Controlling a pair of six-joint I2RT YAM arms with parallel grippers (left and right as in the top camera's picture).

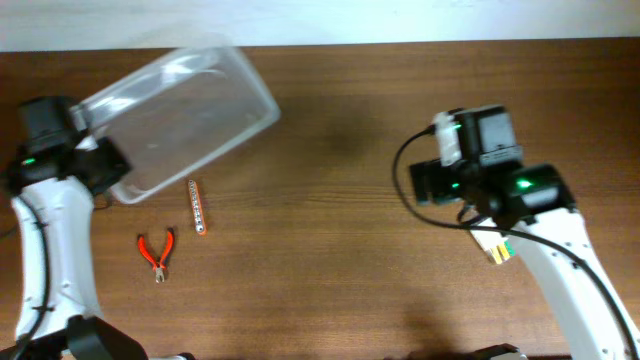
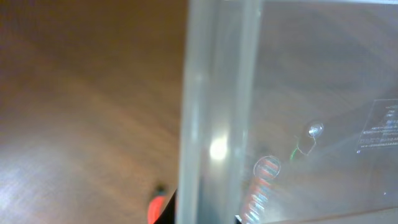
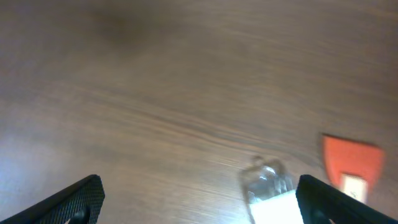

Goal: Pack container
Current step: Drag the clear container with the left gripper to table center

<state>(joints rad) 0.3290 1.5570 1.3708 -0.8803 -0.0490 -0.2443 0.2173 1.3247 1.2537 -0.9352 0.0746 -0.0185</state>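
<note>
A dark brown wooden surface (image 1: 340, 280) fills the overhead view, with a pale strip of wall (image 1: 400, 18) along its far edge. The container (image 1: 185, 110), a clear plastic tub with rounded corners, is held up in the air over the far left of the surface, turned at an angle to the surface's edges. Its near left corner meets the left pincer (image 1: 98, 160).

In the left wrist view the tub's rim runs top to bottom through the middle of the frame, very close and blurred. It stands between two dark tips at the bottom edge, so the left pincer appears to pinch the container by that rim.

Just in front of the tub lies a narrow orange strip (image 1: 197, 205) with a row of pale dots, clear of the tub's wall. Nearer the front edge and slightly left lies a pair of orange-handled pliers (image 1: 155, 252), apart from the strip.

The right arm (image 1: 560, 250) stands well apart from all this, on the right side. In its wrist view the right pincer (image 3: 205, 199) is spread wide over bare wood, one black fingertip (image 3: 81, 198) in each bottom corner. Ahead of it, toward the right fingertip, lie a small clear-and-white item (image 3: 267, 186) and an orange piece (image 3: 351, 163). I cannot tell what either one is.
</note>
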